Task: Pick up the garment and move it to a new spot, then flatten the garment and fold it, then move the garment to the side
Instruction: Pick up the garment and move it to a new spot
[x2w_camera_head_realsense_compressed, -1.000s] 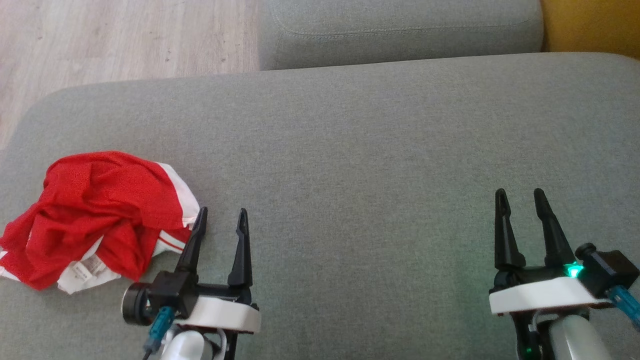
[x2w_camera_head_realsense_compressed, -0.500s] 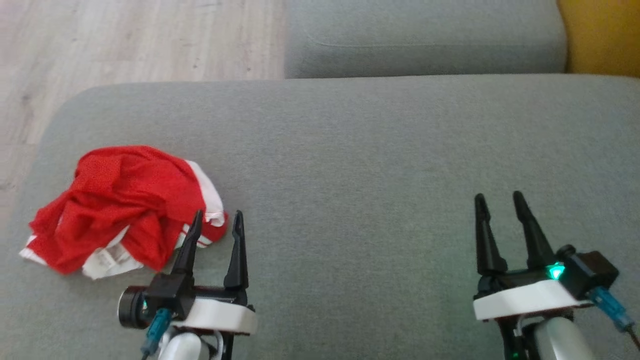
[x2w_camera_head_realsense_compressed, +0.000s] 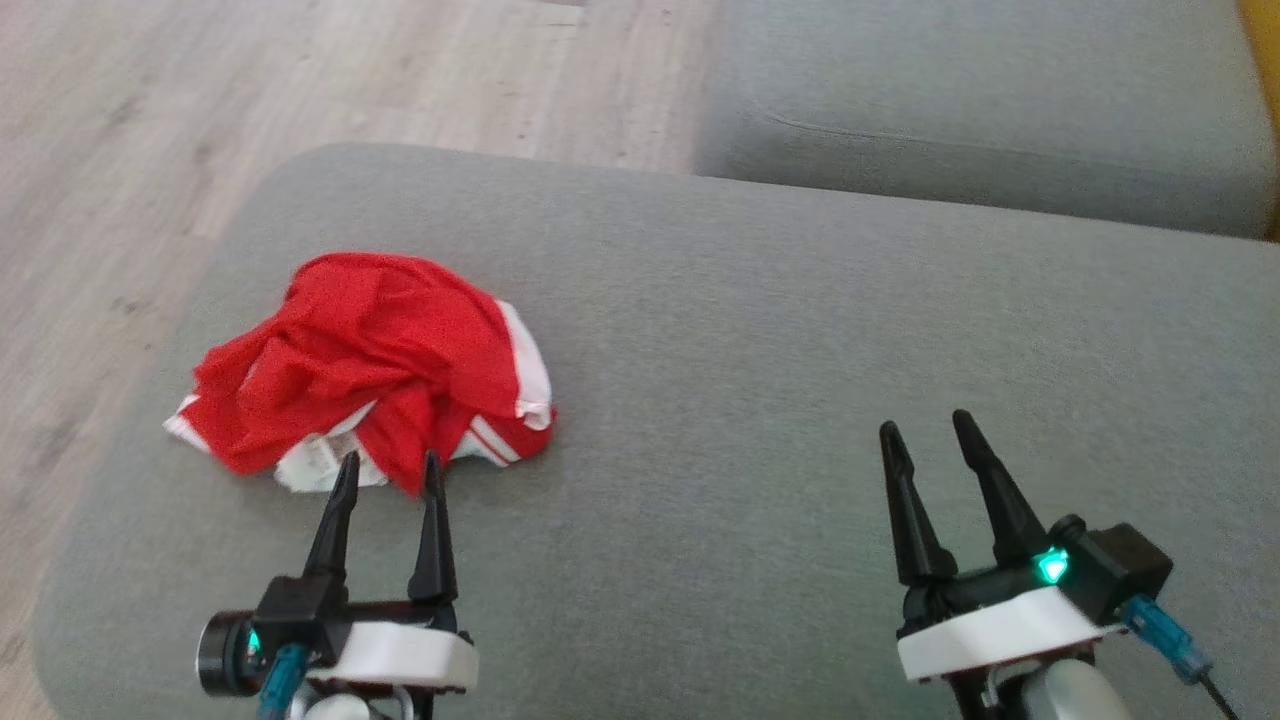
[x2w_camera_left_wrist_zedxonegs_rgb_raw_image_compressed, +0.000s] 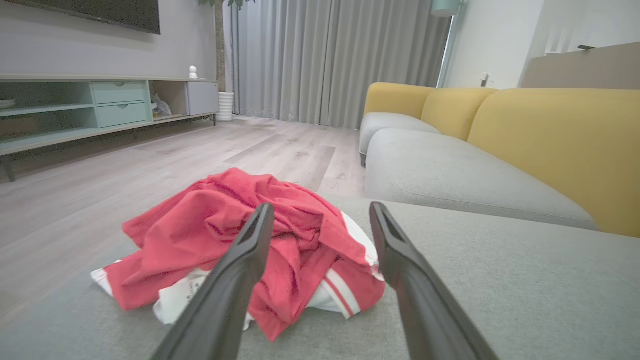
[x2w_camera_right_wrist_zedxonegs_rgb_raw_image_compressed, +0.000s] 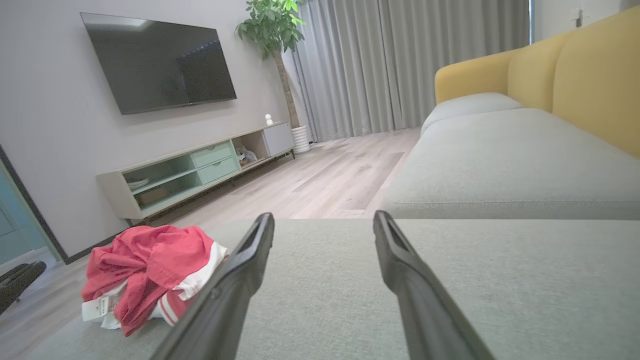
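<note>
The garment is a crumpled red piece with white trim and a white label, heaped on the left part of the grey cushion. It also shows in the left wrist view as the garment and in the right wrist view as the garment. My left gripper stands open just in front of the heap, fingertips at its near edge, nothing between them. In its own view the left gripper points straight at the cloth. My right gripper is open over bare cushion far to the right, and the right gripper holds nothing.
Wooden floor lies beyond the cushion's left and far edges. A second grey seat cushion sits behind. A yellow sofa back, a low TV cabinet, a potted plant and curtains are farther off.
The head camera has turned left, shifting the whole scene to the right. Against the garment, my left gripper now stands squarely before its near edge rather than off its right side.
</note>
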